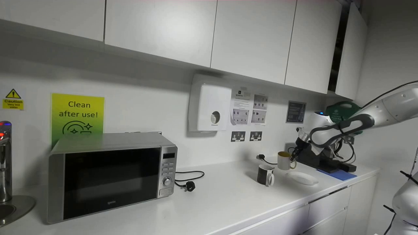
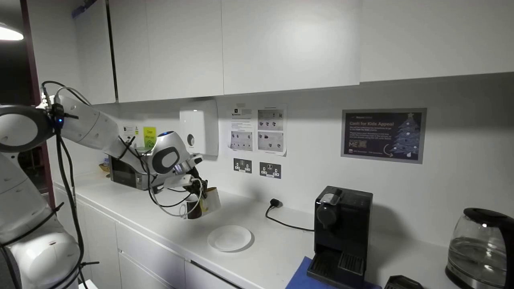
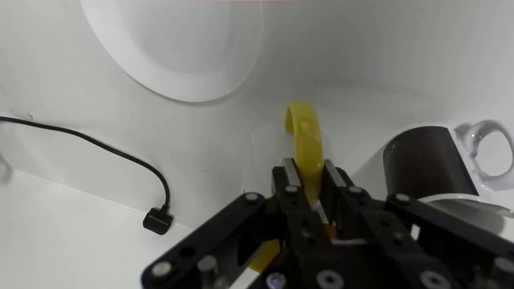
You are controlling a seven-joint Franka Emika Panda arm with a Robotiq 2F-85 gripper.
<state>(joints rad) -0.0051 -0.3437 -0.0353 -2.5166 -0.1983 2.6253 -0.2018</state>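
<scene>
My gripper (image 3: 312,172) is shut on the yellow handle (image 3: 308,136) of a white mug with a yellow inside. In both exterior views this mug (image 1: 283,162) (image 2: 215,200) hangs at the fingertips, leaning in one of them; whether its base touches the counter I cannot tell. Most of its body is hidden behind the fingers in the wrist view. Close by stands a black-and-white mug (image 1: 263,175) (image 3: 425,160), upright, its handle turned away from the gripper. A white plate (image 2: 229,238) (image 3: 209,89) lies flat on the counter near the held mug.
A black coffee machine (image 2: 341,233) stands on a blue mat (image 2: 299,277), with a glass kettle (image 2: 478,249) beyond it. A silver microwave (image 1: 111,182) occupies the counter's opposite end. Along the wall lies a black plug (image 3: 158,220) with its cable. Cabinets (image 1: 251,39) overhang the counter.
</scene>
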